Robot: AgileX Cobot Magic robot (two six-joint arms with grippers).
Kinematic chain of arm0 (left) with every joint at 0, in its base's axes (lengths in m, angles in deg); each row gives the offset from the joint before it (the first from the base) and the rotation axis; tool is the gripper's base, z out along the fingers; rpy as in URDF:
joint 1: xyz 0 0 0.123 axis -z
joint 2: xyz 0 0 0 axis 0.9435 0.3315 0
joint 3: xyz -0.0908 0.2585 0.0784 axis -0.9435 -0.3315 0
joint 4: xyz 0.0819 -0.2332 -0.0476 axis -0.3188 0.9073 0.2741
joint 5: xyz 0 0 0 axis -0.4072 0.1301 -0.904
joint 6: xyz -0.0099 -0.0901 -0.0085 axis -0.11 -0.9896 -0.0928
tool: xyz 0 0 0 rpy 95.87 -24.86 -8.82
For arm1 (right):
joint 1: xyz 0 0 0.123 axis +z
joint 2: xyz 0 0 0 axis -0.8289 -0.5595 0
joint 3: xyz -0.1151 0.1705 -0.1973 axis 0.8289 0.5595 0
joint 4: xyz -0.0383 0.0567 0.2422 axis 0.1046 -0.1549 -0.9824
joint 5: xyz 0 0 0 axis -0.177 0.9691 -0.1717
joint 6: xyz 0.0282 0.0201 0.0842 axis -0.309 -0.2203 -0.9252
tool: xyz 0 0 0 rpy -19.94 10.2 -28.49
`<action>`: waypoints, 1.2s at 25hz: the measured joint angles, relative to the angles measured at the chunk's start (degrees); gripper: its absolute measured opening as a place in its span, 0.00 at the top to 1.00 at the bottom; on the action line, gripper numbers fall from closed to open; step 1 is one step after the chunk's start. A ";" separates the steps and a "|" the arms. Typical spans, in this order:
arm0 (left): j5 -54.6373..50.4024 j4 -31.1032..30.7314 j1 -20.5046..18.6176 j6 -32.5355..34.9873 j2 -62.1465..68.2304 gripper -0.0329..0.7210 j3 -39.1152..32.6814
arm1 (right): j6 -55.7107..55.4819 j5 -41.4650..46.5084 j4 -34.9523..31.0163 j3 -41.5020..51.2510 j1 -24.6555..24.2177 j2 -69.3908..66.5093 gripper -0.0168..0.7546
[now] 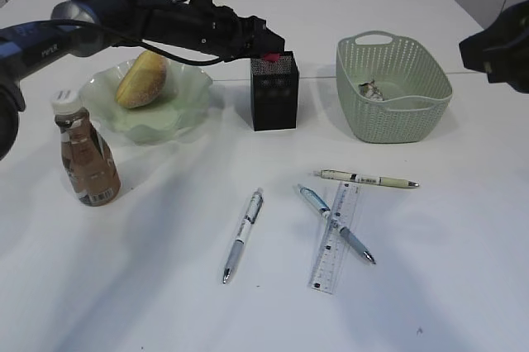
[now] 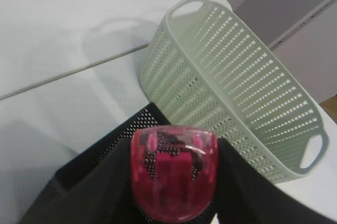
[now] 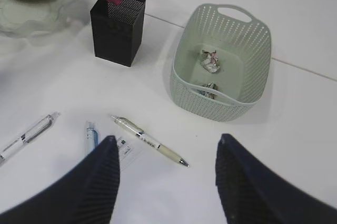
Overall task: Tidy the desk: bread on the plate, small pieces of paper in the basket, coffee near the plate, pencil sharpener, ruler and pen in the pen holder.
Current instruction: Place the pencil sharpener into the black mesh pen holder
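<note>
My left gripper [image 1: 266,48] [image 2: 174,153] is shut on a translucent pink pencil sharpener [image 1: 270,58] [image 2: 174,179], right over the mouth of the black mesh pen holder [image 1: 274,97] [image 2: 138,123] [image 3: 117,30]. The bread [image 1: 142,81] lies on the green plate [image 1: 169,119], with the coffee [image 1: 86,154] in front of it to the left. Small pieces of paper [image 1: 372,90] [image 3: 210,60] lie in the basket [image 1: 388,127] [image 2: 231,92] [image 3: 210,105]. The ruler [image 1: 339,240] lies under a blue pen [image 1: 335,221]. My right gripper [image 3: 166,153] hangs open and empty above the desk [image 1: 446,269].
A white pen [image 1: 243,234] lies at the middle front. A cream pen [image 1: 368,178] [image 3: 150,141] lies in front of the basket. My right arm [image 1: 500,46] shows at the right edge.
</note>
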 joint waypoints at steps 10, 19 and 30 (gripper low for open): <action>1.62 0.00 0.00 0.65 0.00 0.55 0.00 | 0.00 -0.35 0.00 0.00 0.00 0.00 0.38; 1.62 -0.24 0.00 0.74 0.00 0.55 0.00 | 0.00 -0.35 -0.08 0.00 0.00 0.00 0.38; 0.86 -1.70 0.00 0.74 0.00 0.48 0.00 | 0.00 -0.36 -0.08 0.00 0.00 0.00 0.38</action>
